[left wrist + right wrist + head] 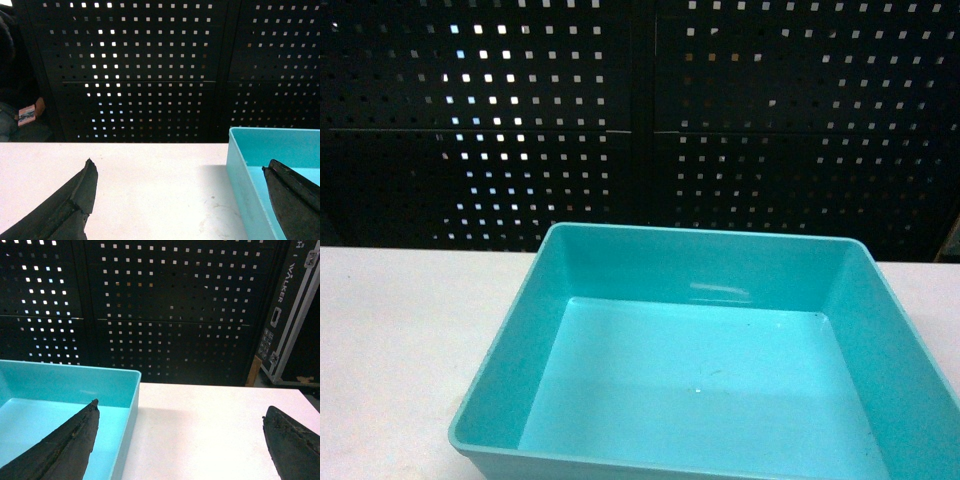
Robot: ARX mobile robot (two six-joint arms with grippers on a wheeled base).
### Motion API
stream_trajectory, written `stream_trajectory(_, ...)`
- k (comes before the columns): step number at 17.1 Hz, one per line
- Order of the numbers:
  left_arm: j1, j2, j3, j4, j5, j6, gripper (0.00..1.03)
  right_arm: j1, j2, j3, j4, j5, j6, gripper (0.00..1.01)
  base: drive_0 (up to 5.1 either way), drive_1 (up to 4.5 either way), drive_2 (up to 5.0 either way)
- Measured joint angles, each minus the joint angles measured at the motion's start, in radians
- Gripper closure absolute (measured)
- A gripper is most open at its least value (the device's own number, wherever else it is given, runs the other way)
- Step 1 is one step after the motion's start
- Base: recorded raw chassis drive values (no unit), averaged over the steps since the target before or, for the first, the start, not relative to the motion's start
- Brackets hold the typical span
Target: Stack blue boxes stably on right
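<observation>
Daylight glints through the holes of a dark perforated panel (640, 120), brightest at upper left in all three views. The white desk (400, 340) is evenly lit; a pale glare streak marks the turquoise tub (720, 292). Soft shadow falls beside its wall. Images slightly soft and grainy.

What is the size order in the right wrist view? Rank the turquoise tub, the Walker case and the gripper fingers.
1. Turquoise tub, cut by the frame.
2. Walker case, also cut.
3. Gripper fingers, enlarged by nearness; their rank against the case is unsure.
</observation>
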Motion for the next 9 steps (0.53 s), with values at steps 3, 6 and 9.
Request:
stream_trajectory(3, 0.000, 0.000, 0.000, 0.000, 0.000, 0.000, 0.05, 0.000, 0.000, 0.000, 0.000, 0.000, 0.000, 0.03, 0.0, 0.00, 0.0)
stream_trajectory(6, 0.000, 0.000, 0.000, 0.000, 0.000, 0.000, 0.05, 0.000, 0.000, 0.000, 0.000, 0.000, 0.000, 0.03, 0.0, 0.00, 0.0)
stream_trajectory(9, 0.000, 0.000, 0.000, 0.000, 0.000, 0.000, 0.05, 0.000, 0.000, 0.000, 0.000, 0.000, 0.000, 0.03, 0.0, 0.00, 0.0)
